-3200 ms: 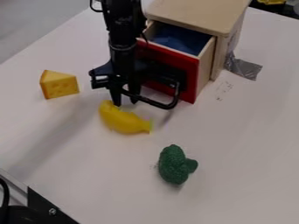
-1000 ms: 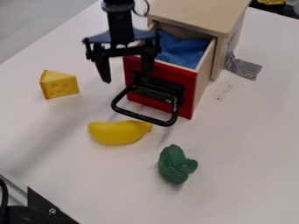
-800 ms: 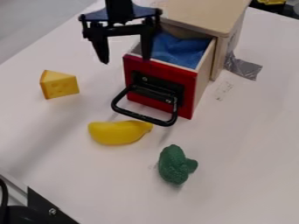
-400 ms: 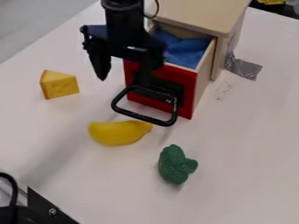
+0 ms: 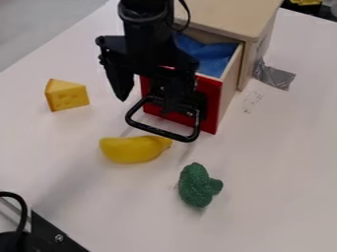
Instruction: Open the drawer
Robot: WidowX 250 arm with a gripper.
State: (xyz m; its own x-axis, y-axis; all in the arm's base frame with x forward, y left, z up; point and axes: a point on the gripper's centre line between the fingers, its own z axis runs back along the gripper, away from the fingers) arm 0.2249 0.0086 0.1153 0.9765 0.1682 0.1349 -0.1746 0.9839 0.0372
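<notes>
The gripper [image 5: 148, 101] hangs open in front of the drawer's upper left, its left finger beside the red front and its right finger over the black handle mount. The drawer [image 5: 209, 101] stands pulled out from the wooden box [image 5: 227, 15], with blue cloth [image 5: 212, 56] inside. Its black loop handle [image 5: 161, 132] sticks out toward the banana. Nothing is held between the fingers. The gripper hides part of the drawer front and its left side.
A yellow banana [image 5: 134, 149] lies just below the handle. Nearer the camera and to its right sits green broccoli [image 5: 196, 185], and a cheese wedge [image 5: 66, 95] is on the left. Grey tape [image 5: 274, 76] fixes the box to the white table [image 5: 276, 162].
Since the oldest frame the drawer has come further out and the banana has shifted. The gripper rose off the handle, then came back down and a little right, and it has turned.
</notes>
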